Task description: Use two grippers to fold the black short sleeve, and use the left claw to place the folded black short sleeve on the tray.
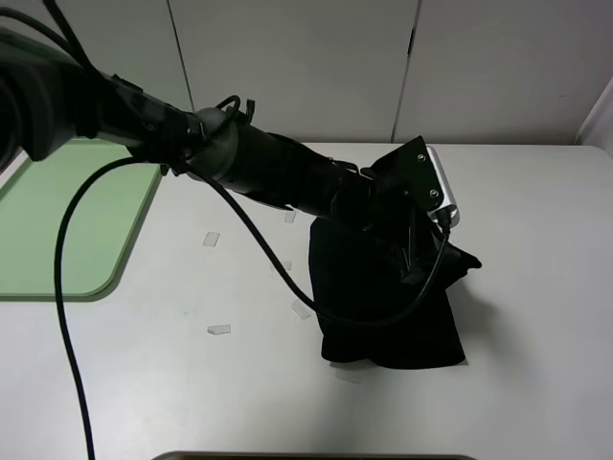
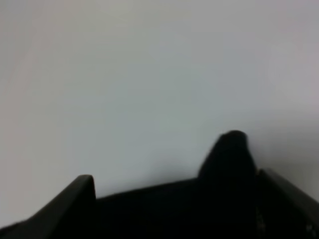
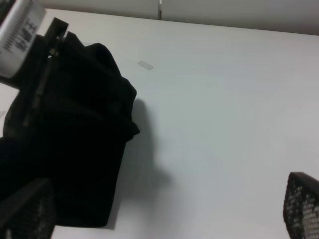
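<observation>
left hand [image 2: 174, 199]: part open at the plain black soft cloth T-shirt [image 1: 388, 302], nothing held
right hand [image 3: 164, 214]: fingers wide apart, nothing held
shirt: folded bundle at 4 o'clock on the white surface [image 1: 536, 316]
pale green flat plastic tray [image 1: 57, 230]: over at 9 o'clock, well apart from the shirt

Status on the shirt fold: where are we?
Done: the shirt is folded into a compact bundle on the table. In hand: the left gripper is at the bundle's upper edge, nothing held between its fingers; the right gripper is open and clear. Left: move it to the tray.
</observation>
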`<state>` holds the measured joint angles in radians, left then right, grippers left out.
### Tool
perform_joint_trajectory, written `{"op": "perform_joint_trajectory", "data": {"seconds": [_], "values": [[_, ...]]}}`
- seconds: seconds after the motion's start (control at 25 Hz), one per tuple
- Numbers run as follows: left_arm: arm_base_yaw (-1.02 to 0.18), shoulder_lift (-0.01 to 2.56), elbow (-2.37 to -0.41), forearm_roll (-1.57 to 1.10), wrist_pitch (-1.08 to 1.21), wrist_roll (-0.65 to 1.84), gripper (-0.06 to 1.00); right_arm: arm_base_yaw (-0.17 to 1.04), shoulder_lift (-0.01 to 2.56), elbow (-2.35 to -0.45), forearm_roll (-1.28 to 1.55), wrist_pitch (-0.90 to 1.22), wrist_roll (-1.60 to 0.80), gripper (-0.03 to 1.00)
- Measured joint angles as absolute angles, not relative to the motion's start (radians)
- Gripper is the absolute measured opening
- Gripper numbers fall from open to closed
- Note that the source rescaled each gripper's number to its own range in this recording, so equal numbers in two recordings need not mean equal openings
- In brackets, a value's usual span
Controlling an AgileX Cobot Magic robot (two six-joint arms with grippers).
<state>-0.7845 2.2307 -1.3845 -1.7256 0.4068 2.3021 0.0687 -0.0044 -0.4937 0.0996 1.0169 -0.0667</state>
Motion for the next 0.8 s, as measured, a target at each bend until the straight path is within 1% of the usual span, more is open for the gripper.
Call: {"op": "perform_joint_trajectory", "data": {"seconds": [0.28, 0.4, 0.48, 0.56, 0.64, 0.8], "values": [[-0.784, 2.29, -1.472, -1.727, 0.374, 2.321, 0.65, 0.069, -0.004, -0.494, 0.1, 1.017, -0.067, 1.0], [-0.784, 2.291, -1.484, -1.728, 0.373, 2.276, 0.65, 0.069, -0.004, -0.494, 0.1, 1.017, -0.067, 1.0], [-0.784, 2.291, -1.489, -1.725, 0.373, 2.17, 0.65, 0.069, -0.004, -0.494, 0.101, 1.017, -0.067, 1.0], [-0.784, 2.292, -1.499, -1.667, 0.37, 2.02, 0.65, 0.069, -0.004, -0.494, 0.101, 1.017, -0.067, 1.0], [-0.784, 2.292, -1.519, -1.556, 0.368, 1.819, 0.65, 0.069, -0.004, -0.494, 0.101, 1.017, -0.067, 1.0], [-0.784, 2.292, -1.579, -1.203, 0.325, 1.442, 0.65, 0.069, -0.004, -0.494, 0.101, 1.017, -0.067, 1.0]]}}
